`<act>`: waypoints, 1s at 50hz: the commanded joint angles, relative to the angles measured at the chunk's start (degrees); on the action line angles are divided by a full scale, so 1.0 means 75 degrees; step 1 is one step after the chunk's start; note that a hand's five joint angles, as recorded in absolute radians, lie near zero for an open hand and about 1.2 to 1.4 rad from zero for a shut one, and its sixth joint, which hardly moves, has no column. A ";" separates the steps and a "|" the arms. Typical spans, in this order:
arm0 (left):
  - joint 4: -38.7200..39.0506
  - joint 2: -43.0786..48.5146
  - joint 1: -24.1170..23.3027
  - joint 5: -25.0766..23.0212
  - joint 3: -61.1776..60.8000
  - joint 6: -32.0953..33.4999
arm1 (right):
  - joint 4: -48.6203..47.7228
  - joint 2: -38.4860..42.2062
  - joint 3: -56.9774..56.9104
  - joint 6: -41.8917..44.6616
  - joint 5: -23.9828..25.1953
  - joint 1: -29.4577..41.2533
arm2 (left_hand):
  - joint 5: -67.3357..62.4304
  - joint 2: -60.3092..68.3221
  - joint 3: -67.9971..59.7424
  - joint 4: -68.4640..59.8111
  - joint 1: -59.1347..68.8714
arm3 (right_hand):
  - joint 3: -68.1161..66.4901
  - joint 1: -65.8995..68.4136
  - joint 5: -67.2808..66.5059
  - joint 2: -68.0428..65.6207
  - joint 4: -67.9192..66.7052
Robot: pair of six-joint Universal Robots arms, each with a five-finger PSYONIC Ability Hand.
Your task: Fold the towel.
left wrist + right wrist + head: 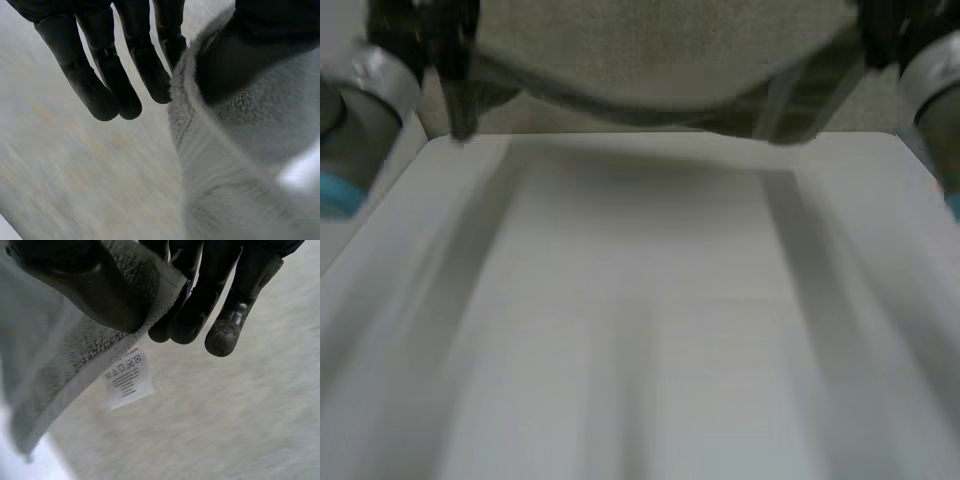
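The bare top of the white table (pixel 640 330) is seen nearest, with the left arm (pixel 360 100) and the right arm (pixel 935 90) at its two sides. Further away, at the table's far edge, the grey towel (pixel 670 50) is held up and is spread between the two hands, sagging in the middle. Its left end is pinched by the left hand (pixel 100 75) between the thumb and one finger, while the other fingers are kept straight. Its right corner, beside a white care label (pixel 128 379), is clamped between the thumb and fingers of the right hand (pixel 200 305).
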State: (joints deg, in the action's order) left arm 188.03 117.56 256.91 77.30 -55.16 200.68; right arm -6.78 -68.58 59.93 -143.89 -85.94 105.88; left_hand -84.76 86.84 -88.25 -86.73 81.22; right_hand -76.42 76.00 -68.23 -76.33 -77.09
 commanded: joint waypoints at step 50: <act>0.3453 0.0509 0.0409 -0.0838 -0.6297 0.2797 | -0.1580 -0.0712 0.6002 -0.0291 0.0327 -0.1484 | 0.5307 -0.4250 0.4439 0.4236 -0.3502 | -0.0477 0.0534 -0.0236 -0.0489 -0.0387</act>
State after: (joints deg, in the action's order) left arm 213.52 121.83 260.00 70.13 -102.27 221.65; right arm -18.14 -73.47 105.04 -144.33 -80.93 95.57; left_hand -62.11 61.95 -62.23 -62.13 62.18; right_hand -76.42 75.96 -68.24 -76.33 -77.10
